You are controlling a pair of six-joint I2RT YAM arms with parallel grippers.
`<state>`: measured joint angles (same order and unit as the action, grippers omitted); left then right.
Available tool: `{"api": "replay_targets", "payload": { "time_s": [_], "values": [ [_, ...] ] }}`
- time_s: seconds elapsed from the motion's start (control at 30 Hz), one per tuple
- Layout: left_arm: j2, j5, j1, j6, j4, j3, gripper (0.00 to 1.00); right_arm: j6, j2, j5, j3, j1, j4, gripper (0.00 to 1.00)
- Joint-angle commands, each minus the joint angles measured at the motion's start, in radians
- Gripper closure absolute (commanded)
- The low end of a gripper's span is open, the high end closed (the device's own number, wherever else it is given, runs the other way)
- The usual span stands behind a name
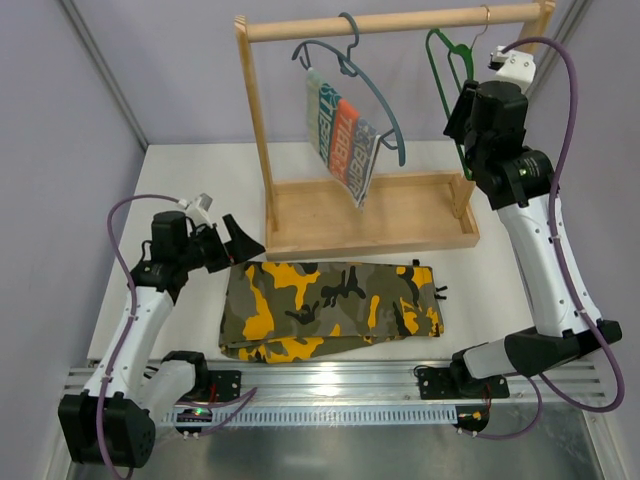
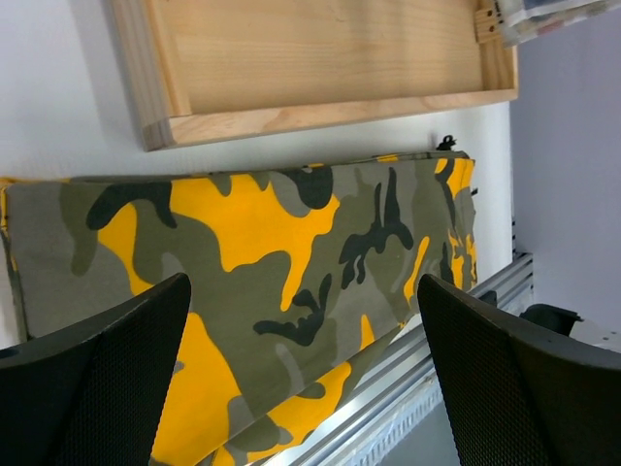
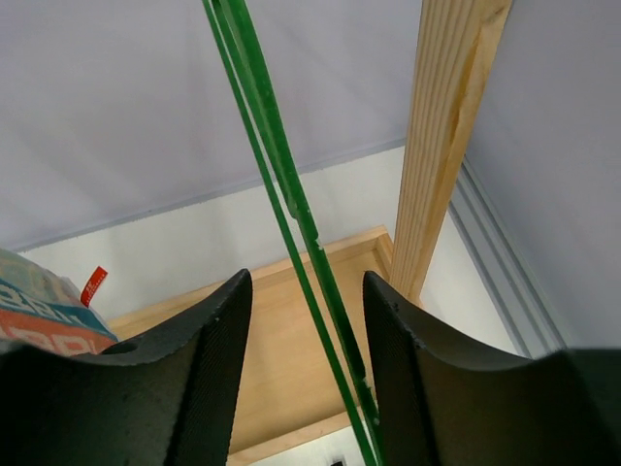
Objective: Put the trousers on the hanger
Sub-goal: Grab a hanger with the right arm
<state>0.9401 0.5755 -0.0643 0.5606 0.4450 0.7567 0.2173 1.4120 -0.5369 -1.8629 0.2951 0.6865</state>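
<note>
Fetching the hanger [image 3: 291, 209] comes first. My right jaws are up at the wooden rack [image 1: 300, 215], one on each side of the green wire, parted and not clamped on it. My left jaws gape wide above the trousers [image 1: 330, 310], which lie folded flat on the surface [image 1: 200, 180]. Next, I reckon: pinch that wire squarely, then lift its hook off the rail.

Soft, even light is filling all three views and keeping them bright. The wooden rack [image 1: 400, 215] is casting only a faint shadow onto the white bench [image 1: 200, 180]. In the left wrist view the trousers [image 2: 272, 233] are showing sharp, while the fingers [image 2: 97, 379] of the left hand [image 2: 303, 291] are looking dark and slightly soft. In the right wrist view the hanger [image 3: 291, 214] is standing out crisply.
</note>
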Motion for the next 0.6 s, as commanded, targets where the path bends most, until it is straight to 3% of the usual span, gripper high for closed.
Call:
{"api": "replay_targets", "payload": {
  "time_s": [0.0,0.57],
  "values": [
    [-0.023,-0.057,0.003,-0.056,0.058,0.006,0.00,-0.079,-0.013,0.017,0.017,-0.001,-0.064,0.49],
    [-0.043,0.001,-0.019,-0.033,0.020,-0.017,0.02,-0.042,0.057,0.134,-0.030,-0.022,-0.107,0.64]
  ]
}}
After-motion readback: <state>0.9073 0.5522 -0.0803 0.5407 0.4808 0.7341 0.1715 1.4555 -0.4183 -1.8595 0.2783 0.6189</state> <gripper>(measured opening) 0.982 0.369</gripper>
